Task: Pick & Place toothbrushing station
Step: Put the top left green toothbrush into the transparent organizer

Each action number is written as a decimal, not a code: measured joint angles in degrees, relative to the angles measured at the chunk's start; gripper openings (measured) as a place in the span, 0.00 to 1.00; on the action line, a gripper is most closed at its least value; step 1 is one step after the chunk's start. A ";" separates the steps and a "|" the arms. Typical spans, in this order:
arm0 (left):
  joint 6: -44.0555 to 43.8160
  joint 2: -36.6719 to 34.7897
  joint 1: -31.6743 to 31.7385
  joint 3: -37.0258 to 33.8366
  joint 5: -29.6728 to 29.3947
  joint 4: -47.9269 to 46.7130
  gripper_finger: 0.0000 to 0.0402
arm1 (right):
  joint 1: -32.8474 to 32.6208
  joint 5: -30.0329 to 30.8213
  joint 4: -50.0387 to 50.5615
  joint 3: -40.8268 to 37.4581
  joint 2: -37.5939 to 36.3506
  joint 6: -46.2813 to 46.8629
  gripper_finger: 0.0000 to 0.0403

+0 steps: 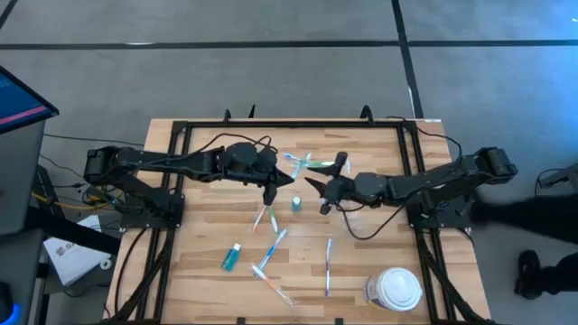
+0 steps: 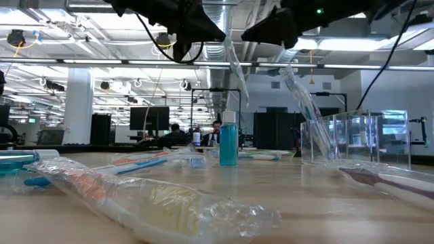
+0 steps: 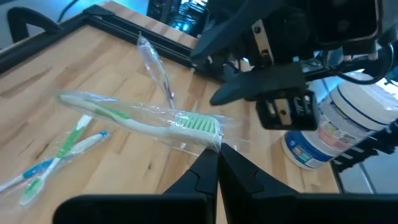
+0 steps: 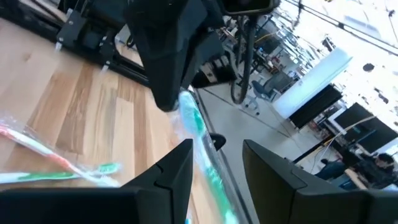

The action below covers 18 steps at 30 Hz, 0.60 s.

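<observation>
Now you're mid-handover: left tool (image 1: pixel 269 192) clamped on a wrapped toothbrush (image 3: pixel 155 121), right tool (image 1: pixel 318 189) open beside it; close it next.

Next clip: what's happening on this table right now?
Both arms meet above the middle of the table. The left gripper is shut on a wrapped green toothbrush, held up in the air. The right gripper is open, its fingers just short of that toothbrush. More toothbrushes lie scattered on the table.

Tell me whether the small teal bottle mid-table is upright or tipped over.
Upright. The teal bottle stands on its base with its white cap on top in the low view; from above its top and part of its side show.
</observation>
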State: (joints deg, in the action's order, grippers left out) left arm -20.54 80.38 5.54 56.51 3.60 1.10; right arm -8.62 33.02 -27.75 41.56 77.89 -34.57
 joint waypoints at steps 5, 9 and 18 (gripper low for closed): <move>-0.50 -0.91 0.00 -0.04 0.55 0.19 0.00 | -0.33 0.00 6.79 4.01 2.75 0.39 0.34; -0.90 -1.36 0.00 -0.04 1.37 0.15 0.00 | -1.07 0.56 9.77 6.12 3.14 0.98 0.40; -1.38 -1.33 0.00 -0.04 2.84 0.00 0.00 | -1.48 5.60 9.76 7.52 3.41 -0.12 0.54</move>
State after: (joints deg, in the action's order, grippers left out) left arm -21.92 79.05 5.54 56.47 6.44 1.10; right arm -10.10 38.63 -17.99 49.08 81.30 -34.68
